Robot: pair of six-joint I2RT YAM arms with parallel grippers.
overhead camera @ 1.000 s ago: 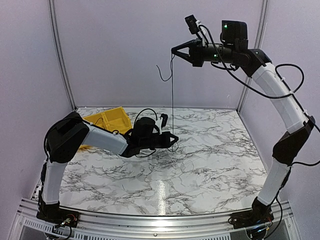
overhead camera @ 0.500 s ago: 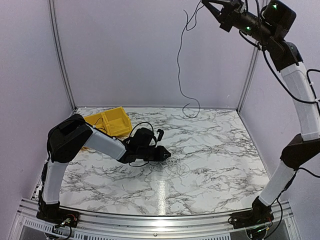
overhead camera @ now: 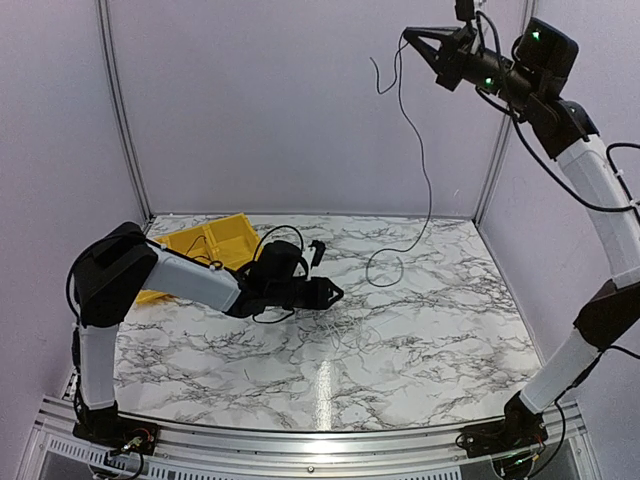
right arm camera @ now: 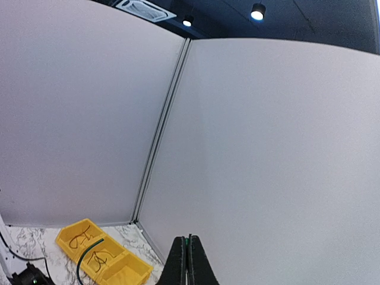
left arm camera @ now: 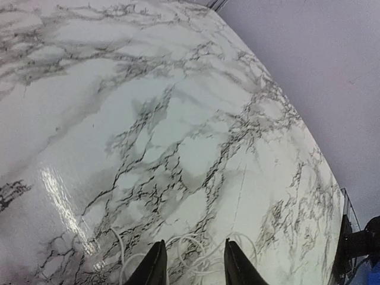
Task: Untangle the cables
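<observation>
Overhead: right gripper [overhead camera: 408,38] clamping thin wire [overhead camera: 421,150], strand dangling in slack curve, lower end curling by glossy marble table [overhead camera: 450,330]. Left gripper [overhead camera: 335,293] hovering low near yellow bin [overhead camera: 215,240].
Left wrist: black tapered fingers [left arm camera: 155,270] standing apart over pale wire loops [left arm camera: 190,249].
Right wrist: fingers pressing together on greenish strand; black coils [right arm camera: 80,240] lying in bin compartments.

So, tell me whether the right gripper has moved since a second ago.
Yes. The right gripper has gone up and rightward, closer to the right corner post, with the thin cable hanging from it.
</observation>
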